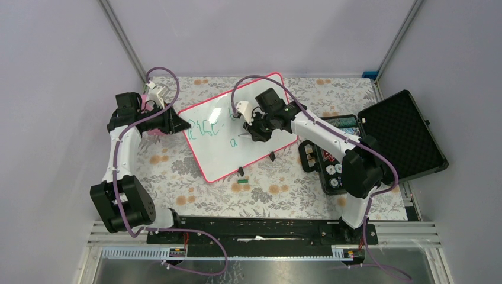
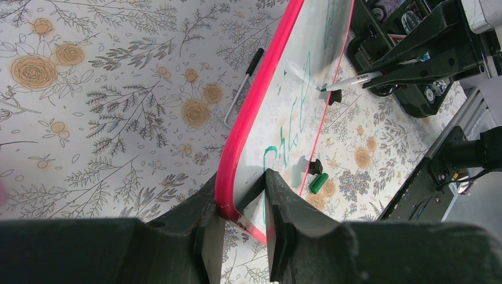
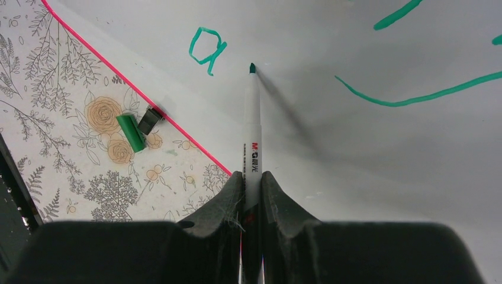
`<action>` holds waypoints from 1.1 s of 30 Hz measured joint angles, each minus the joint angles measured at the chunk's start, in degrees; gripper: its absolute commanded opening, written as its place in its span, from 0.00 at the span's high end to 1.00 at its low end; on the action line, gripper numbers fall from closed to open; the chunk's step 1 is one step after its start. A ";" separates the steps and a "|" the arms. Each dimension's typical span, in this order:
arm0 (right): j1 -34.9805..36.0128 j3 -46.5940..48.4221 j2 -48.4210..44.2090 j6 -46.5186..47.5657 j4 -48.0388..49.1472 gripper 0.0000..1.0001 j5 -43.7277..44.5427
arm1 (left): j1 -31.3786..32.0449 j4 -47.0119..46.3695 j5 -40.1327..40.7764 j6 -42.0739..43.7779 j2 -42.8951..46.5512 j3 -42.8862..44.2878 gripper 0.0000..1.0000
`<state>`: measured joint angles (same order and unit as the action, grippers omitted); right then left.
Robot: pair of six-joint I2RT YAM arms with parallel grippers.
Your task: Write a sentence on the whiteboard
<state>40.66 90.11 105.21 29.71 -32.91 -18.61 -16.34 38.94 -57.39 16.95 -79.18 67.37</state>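
Note:
The whiteboard [image 1: 237,127], white with a thin pink-red frame, lies tilted on the floral tablecloth. My left gripper [image 2: 241,198] is shut on its pink frame [image 2: 251,112] at the left corner. Green handwriting of the sentence [image 1: 207,126] runs along the upper left, with a lone "a" [image 3: 207,50] below it. My right gripper [image 3: 253,180] is shut on a white marker [image 3: 253,130]; its green tip [image 3: 252,68] touches the board just right of the "a". The same marker [image 2: 352,80] shows far off in the left wrist view.
A green marker cap [image 1: 241,178] and a small black clip [image 1: 240,171] lie just off the board's near edge. An open black case [image 1: 402,133] with small items stands at the right. A thin metal rod with a black end shows left of the board in the left wrist view.

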 measured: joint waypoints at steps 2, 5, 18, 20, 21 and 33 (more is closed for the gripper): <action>0.15 0.07 0.04 0.00 0.04 1.00 -0.02 | 0.00 0.00 0.00 0.00 0.00 0.00 1.00; 0.26 0.07 0.17 0.00 0.02 1.00 -0.07 | 0.00 0.00 0.00 0.00 0.00 0.00 1.00; 1.07 0.04 0.72 0.04 -0.02 1.00 -0.61 | 0.00 0.00 0.02 0.00 0.00 0.00 1.00; 1.07 -0.02 0.72 0.07 0.00 1.00 -0.59 | 0.00 0.00 0.02 0.00 0.00 0.00 1.00; 1.07 -0.11 0.72 0.07 0.02 1.00 -0.61 | 0.00 0.00 0.02 0.00 0.00 0.00 1.00; 1.33 -3.23 0.68 0.52 -0.04 1.00 -1.53 | 0.00 0.00 0.02 0.00 0.00 0.00 1.00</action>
<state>42.00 86.87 105.89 30.24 -32.95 -20.14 -16.34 38.94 -57.36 16.95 -79.18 67.37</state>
